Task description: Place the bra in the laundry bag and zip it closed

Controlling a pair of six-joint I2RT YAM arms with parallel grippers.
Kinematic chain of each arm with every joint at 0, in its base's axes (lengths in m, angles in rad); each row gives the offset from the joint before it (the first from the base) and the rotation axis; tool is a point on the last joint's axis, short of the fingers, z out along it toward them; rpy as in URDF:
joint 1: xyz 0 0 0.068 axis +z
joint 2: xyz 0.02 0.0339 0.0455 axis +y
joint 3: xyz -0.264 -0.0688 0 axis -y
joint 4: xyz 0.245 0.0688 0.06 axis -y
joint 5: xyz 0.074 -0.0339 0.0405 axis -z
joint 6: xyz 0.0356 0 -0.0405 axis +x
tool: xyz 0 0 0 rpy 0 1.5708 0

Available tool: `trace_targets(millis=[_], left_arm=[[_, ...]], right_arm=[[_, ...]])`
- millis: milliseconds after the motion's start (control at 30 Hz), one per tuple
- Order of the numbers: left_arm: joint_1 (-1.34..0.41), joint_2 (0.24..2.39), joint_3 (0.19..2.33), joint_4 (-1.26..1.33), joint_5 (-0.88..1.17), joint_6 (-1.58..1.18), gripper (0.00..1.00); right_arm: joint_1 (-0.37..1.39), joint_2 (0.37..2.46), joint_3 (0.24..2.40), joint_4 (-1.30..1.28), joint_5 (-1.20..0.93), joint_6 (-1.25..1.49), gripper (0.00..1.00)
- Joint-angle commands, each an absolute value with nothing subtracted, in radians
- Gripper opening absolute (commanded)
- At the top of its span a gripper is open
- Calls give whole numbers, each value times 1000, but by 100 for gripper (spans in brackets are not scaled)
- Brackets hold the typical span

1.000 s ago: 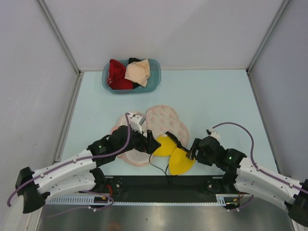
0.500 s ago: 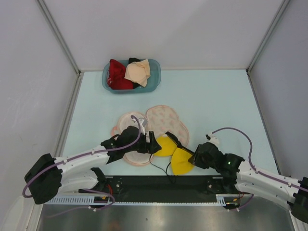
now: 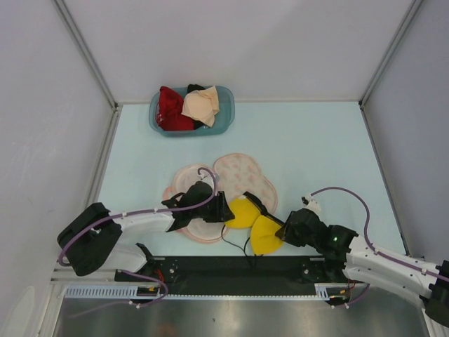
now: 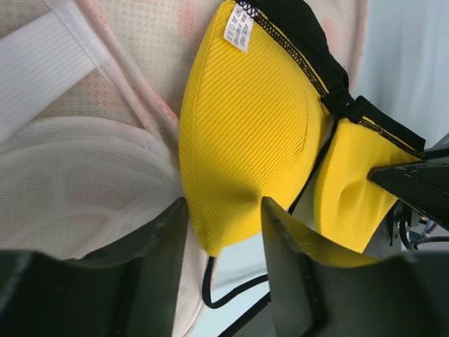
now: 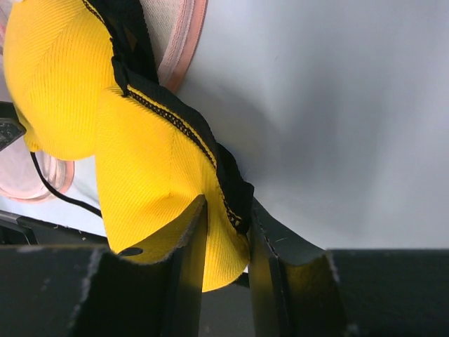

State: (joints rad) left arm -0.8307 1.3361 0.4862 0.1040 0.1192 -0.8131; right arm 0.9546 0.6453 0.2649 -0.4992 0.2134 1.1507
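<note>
Bra: yellow, ribbed fabric, black trim along top edge. White care tag sewn at top of L cup; has print, too small to read. No other writing seen.

Bra lies near front edge of table, between my two grippers. L cup overlaps near edge of laundry bag; R cup on bare table just beside bag. Thin black strap loops loose toward table edge.

My left gripper: jaws part-closed, closing around lower tip of L cup, not yet pinching it, open space still between the fingers. Top view puts this gripper over the bag's near half.

My right gripper: jaws nearly closed, narrow gap, clamped on outer edge of R cup incl. black side band. Top view: gripper at bra's R end.

Bag: pale pink, small red print, lying open flat in two round halves. White mesh lining and broad white band inside. Pink rim shows behind bra in R wrist view. Only the cup's edge rests on it.

Far L: blue basket holding red garment and beige garment, well apart from bag.
</note>
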Motion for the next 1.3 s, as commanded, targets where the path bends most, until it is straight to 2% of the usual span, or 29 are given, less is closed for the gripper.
trace_targets(millis=[0,67,167,367,533,700,867,967,1067,1167,1267], left_arm=[[-825,1335,520,181,161,-841,43],[-825,1328,522,178,161,-838,37],[-825,1315,531,158,149,-821,21],[-825,1275,560,94,117,-776,0],[-825,1212,575,63,118,-741,0],[-825,1040,598,8,58,-709,0],[-825,911,652,-144,-60,-667,0],[-825,842,649,-143,-61,-663,0],[-825,798,635,-134,-67,-670,0],[-825,758,601,-118,-80,-699,0],[-825,723,574,-121,-110,-725,0]], right_arm=[[960,640,264,-495,247,1154,32],[960,638,267,-495,245,1154,32],[960,637,268,-495,245,1152,31],[960,634,271,-506,242,1146,31],[962,621,307,-564,307,1138,31],[940,635,400,-609,399,1077,30],[894,712,478,-591,403,967,30],[845,770,540,-549,420,872,29],[757,842,604,-459,382,767,28],[648,943,679,-371,246,686,15],[615,1005,764,-376,180,646,16]])
